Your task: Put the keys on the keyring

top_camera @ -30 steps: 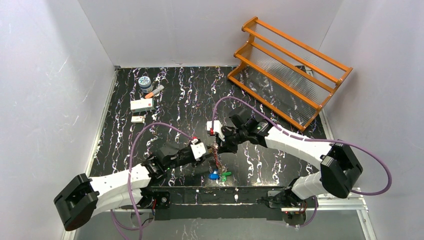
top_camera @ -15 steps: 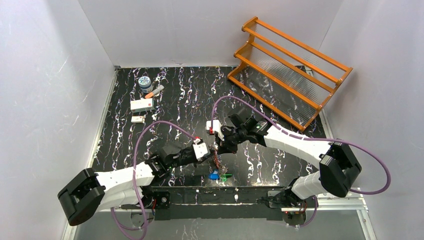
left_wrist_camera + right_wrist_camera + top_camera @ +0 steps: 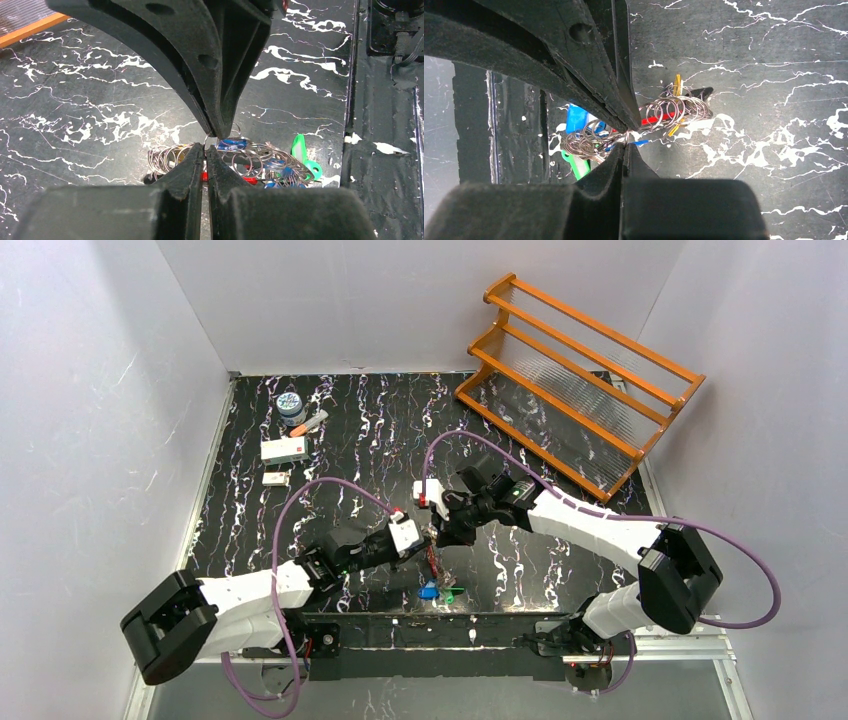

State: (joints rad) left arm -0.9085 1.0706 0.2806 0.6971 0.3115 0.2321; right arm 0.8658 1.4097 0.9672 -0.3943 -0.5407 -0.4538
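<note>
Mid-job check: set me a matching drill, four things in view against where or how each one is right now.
1. orange wooden slatted rack
2. small round blue-and-white tin
3. green plastic key tag
4. right gripper

A. shut on the silvery wire keyring bunch
B. far left of the black marbled table
C. far right of the table
D. lying by the table's near edge

Pairs: 1-C, 2-B, 3-D, 4-A
</note>
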